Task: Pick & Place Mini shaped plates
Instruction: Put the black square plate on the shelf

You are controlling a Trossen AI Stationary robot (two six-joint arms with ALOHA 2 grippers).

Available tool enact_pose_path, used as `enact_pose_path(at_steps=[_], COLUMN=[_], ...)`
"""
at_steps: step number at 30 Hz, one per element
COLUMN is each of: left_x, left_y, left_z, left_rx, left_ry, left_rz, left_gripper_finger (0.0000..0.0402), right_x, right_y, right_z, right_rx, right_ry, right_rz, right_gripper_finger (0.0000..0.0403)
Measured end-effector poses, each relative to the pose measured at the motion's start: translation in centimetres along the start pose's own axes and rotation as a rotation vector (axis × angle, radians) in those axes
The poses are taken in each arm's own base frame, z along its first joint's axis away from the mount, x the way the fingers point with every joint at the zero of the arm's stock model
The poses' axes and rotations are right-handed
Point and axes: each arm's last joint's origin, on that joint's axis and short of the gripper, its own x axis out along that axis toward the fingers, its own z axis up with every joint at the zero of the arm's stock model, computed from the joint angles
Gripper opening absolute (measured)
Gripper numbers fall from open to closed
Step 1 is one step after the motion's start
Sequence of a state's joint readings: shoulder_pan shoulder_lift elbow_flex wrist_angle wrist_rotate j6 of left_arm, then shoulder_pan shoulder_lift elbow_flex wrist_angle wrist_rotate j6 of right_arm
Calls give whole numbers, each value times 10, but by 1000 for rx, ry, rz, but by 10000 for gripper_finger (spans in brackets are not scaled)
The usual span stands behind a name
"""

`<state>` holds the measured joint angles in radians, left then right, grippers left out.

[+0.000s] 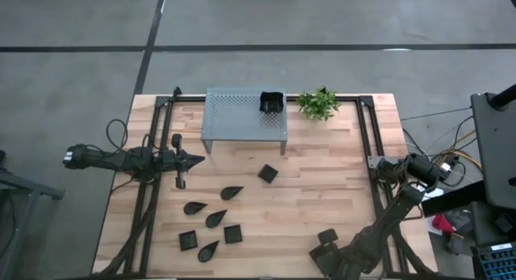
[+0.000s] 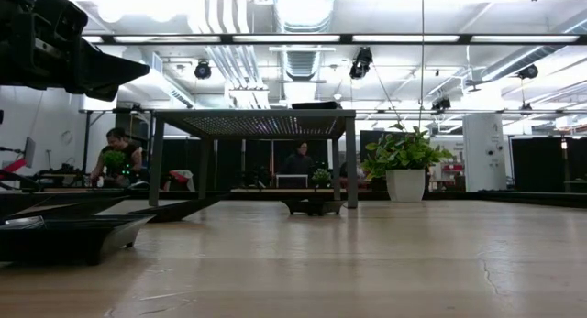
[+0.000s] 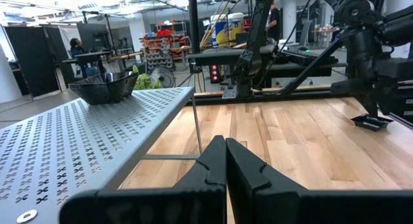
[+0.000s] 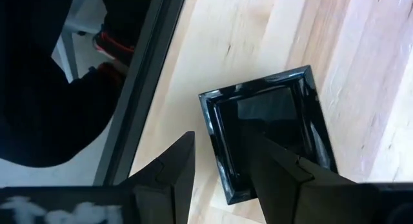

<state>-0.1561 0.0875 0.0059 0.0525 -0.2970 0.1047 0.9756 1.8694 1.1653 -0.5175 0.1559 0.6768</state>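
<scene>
My right gripper (image 4: 219, 139) stands open near the table's front edge (image 1: 326, 240), pointing steeply down over a small square black plate (image 4: 268, 137) that lies flat on the wood. One finger (image 4: 174, 172) is outside the plate's rim and the other (image 4: 277, 166) is over its hollow. Whether either touches it, I cannot tell. Several more black plates, squares (image 1: 268, 173) and leaf shapes (image 1: 216, 219), lie left of the table's middle. Another black dish (image 1: 272, 102) sits on the grey shelf (image 1: 246, 114). My left gripper (image 1: 193, 160) waits shut and level at the table's left.
The perforated shelf stands at the far middle of the table. A small green plant (image 1: 318, 102) is to its right. Black frame rails (image 1: 375, 143) run along the table's sides. Bare wood lies between the right gripper and the group of plates.
</scene>
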Motion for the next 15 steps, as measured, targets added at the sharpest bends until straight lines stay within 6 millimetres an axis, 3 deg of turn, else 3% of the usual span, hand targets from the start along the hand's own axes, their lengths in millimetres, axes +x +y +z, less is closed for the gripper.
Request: enact_pose_path(at_steps=[15], left_x=[0], left_y=[0], left_z=[0], left_rx=[0], left_ry=[0], left_rz=[1], left_gripper_finger=[0], right_x=[7], right_y=[-4], right_z=[-8], right_rx=[13], right_ry=[5], right_rz=[-5], right_gripper_finger=[108])
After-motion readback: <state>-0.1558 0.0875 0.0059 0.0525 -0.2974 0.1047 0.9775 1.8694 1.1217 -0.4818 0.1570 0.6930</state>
